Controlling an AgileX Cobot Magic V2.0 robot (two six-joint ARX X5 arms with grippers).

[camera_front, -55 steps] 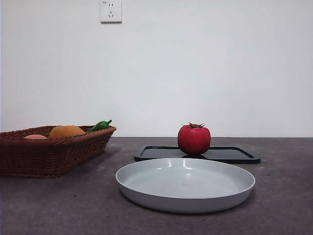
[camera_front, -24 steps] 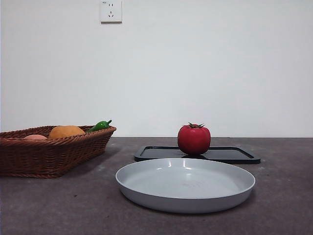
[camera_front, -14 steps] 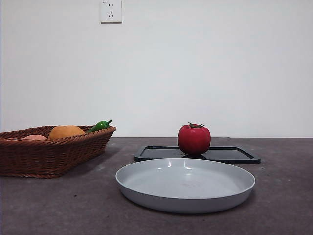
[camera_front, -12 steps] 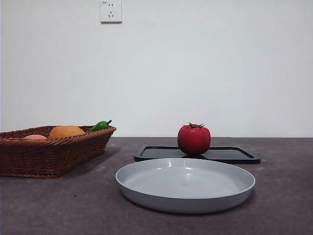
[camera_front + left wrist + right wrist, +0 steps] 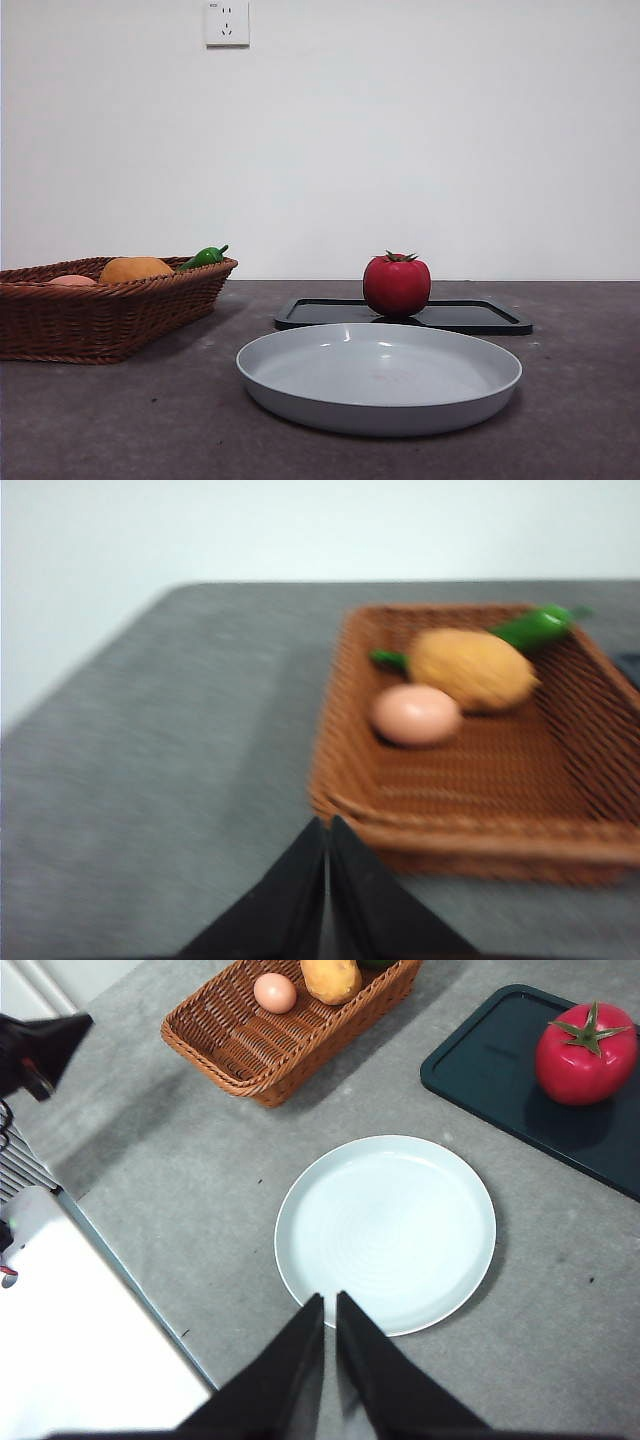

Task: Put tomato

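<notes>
My tomato (image 5: 397, 286) sits on the black tray (image 5: 470, 317) behind the plate (image 5: 380, 378); both the left claw (image 5: 326, 855) and right claw (image 5: 329, 1325) are clenched, empty. Pinching that glossy round skin off-centre could roll it away.

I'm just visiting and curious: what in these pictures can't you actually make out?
- Basket contents, front view: the basket's side hides most of the orange fruit, pepper and pink egg-like thing.
- Left wrist view: motion blur smears everything; the pepper is blurred, though its shape still shows.
- Tray, right wrist view: cut off by the picture's edge.
- Both arms: absent from the front view.
- Wall socket, front view: cut off by the top edge.
</notes>
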